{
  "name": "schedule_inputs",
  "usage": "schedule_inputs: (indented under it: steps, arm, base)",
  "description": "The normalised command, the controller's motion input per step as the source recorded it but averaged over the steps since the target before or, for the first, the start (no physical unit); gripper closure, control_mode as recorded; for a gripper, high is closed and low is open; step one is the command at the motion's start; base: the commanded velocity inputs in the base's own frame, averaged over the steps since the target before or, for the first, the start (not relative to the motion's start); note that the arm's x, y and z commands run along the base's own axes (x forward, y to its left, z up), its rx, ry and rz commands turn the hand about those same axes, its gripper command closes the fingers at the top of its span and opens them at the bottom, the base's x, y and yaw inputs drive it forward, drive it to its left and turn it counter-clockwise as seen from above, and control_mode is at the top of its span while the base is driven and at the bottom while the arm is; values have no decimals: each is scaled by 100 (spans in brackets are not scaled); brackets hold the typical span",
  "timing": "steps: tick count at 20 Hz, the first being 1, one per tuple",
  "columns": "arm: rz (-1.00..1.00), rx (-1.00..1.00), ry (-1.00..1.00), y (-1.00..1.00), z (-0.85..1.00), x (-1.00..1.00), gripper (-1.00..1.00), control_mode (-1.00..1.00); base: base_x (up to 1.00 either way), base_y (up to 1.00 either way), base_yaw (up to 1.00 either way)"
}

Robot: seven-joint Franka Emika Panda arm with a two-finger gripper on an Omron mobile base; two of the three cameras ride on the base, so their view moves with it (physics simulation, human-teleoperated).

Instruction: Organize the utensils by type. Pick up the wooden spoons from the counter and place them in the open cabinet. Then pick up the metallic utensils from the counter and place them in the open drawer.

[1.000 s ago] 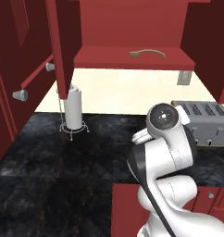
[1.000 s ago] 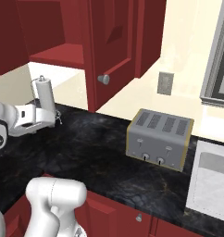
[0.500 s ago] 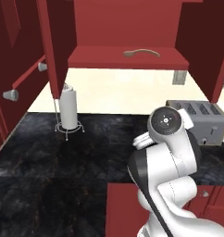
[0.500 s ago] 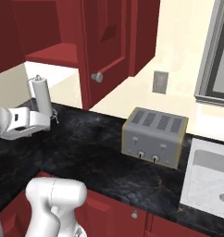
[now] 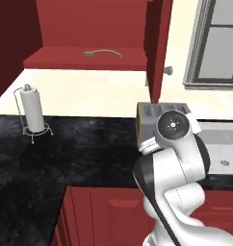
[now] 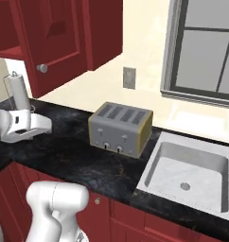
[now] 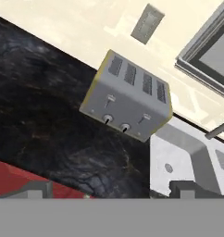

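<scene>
A tan wooden spoon point(image 5: 101, 52) lies on the red inner shelf of the open cabinet point(image 5: 80, 61), whose door point(image 5: 157, 45) hangs open at the right. In the hand view my gripper point(image 7: 115, 190) is open with nothing between its dark fingertips point(image 7: 37, 189). It hovers over the black veined counter point(image 7: 44, 102), looking at a toaster. In the right base view my white hand point(image 6: 22, 126) hangs above the counter point(image 6: 74, 151), left of the toaster. The metallic utensils and the open drawer are out of view.
A grey toaster point(image 6: 120, 128) stands against the cream wall under an outlet point(image 6: 129, 78). A steel sink point(image 6: 187, 172) lies to its right below a window point(image 6: 206, 47). A paper towel holder point(image 5: 32, 113) stands at the counter's left. Red floor cabinets point(image 5: 104, 211) run below.
The whole picture has slid left, so the camera has moved to the right. The sink and window have come further into view. The gripper stays open.
</scene>
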Motion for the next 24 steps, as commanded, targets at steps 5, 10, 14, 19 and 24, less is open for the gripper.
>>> schedule_inputs:
  steps: [5,10,14,19,24]
  arm:
    - [0,0,0,0,0,0,-100,100]
    - [0,0,0,0,0,0,-100,100]
    - [0,0,0,0,0,0,-100,100]
    - [0,0,0,0,0,0,-100,100]
    - [0,0,0,0,0,0,-100,100]
  base:
    - [-78,-49,-3]
    - [-16,-82,-35]
    - [-14,-100,-19]
    - [-14,-100,-5]
    - [-11,-100,0]
